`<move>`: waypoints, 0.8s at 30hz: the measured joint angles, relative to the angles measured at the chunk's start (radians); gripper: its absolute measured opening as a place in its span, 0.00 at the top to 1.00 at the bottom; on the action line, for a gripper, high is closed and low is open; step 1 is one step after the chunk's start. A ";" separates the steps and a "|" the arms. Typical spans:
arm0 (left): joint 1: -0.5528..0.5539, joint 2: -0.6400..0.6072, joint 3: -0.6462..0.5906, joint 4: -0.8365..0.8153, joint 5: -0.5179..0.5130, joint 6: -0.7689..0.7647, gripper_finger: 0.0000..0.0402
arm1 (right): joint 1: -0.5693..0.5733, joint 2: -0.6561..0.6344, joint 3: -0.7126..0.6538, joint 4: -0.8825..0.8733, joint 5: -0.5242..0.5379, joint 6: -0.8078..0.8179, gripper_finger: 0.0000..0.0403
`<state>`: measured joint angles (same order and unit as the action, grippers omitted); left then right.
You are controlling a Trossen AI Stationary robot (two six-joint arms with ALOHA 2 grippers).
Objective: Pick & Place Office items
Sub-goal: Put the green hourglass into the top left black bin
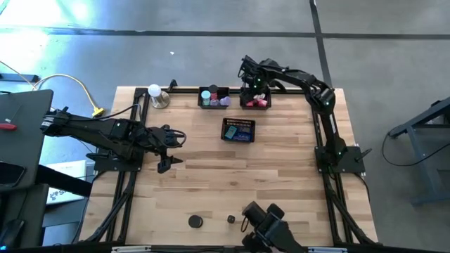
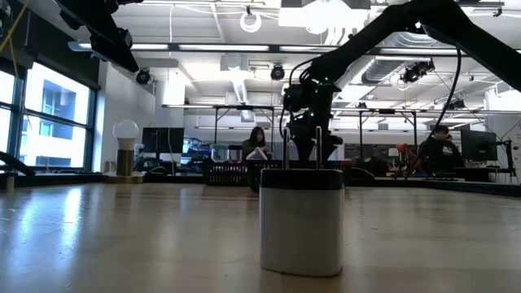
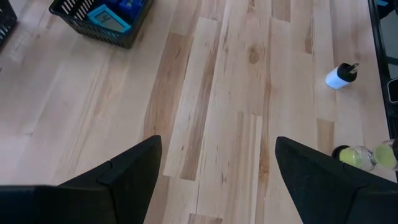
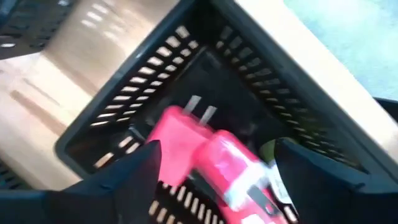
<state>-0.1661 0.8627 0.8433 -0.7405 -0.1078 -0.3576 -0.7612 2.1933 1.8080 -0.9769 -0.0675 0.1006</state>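
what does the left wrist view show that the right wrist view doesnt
Only the left wrist view shows the open wooden table, a black mesh tray holding blue items, a small white and black cylinder lying on the wood, and a yellow-green item near the edge.

Only the right wrist view shows pink-red items lying inside a different black mesh tray, seen from close above.

Both share their own arm's dark jaws spread open with nothing gripped, a mesh tray, and some light wood.
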 joint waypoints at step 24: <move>-0.028 0.000 0.000 -0.011 0.003 -0.140 0.24 | 0.318 -0.341 0.000 -0.045 0.103 0.059 0.18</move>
<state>-0.1939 0.8627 0.8433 -0.7512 -0.1050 -0.4979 -0.4436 1.8525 1.8080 -1.0220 0.0356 0.1598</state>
